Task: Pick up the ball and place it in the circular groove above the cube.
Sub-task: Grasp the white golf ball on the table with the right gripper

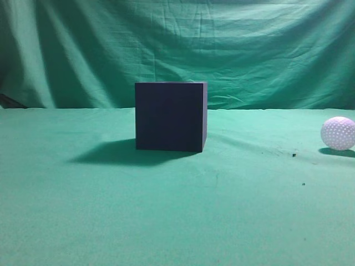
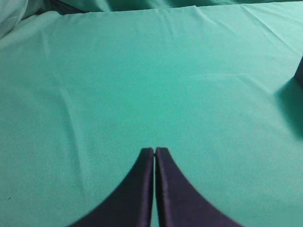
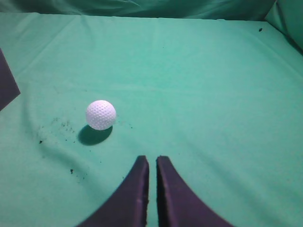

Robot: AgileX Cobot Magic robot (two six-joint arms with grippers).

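The dark navy-black cube (image 1: 171, 116) stands on the green cloth at the middle of the exterior view; its top groove is hidden from this low angle. A corner of the cube shows at the left edge of the right wrist view (image 3: 7, 85). The white dimpled ball (image 1: 338, 133) lies on the cloth at the far right. In the right wrist view the ball (image 3: 101, 114) lies ahead and left of my right gripper (image 3: 152, 160), which is shut and empty. My left gripper (image 2: 154, 151) is shut and empty over bare cloth. Neither gripper shows in the exterior view.
Green cloth (image 1: 177, 210) covers the table and hangs as a backdrop (image 1: 177, 44). Small dark specks (image 3: 57, 127) lie on the cloth left of the ball. The cube's shadow (image 2: 291, 101) falls at the right edge of the left wrist view.
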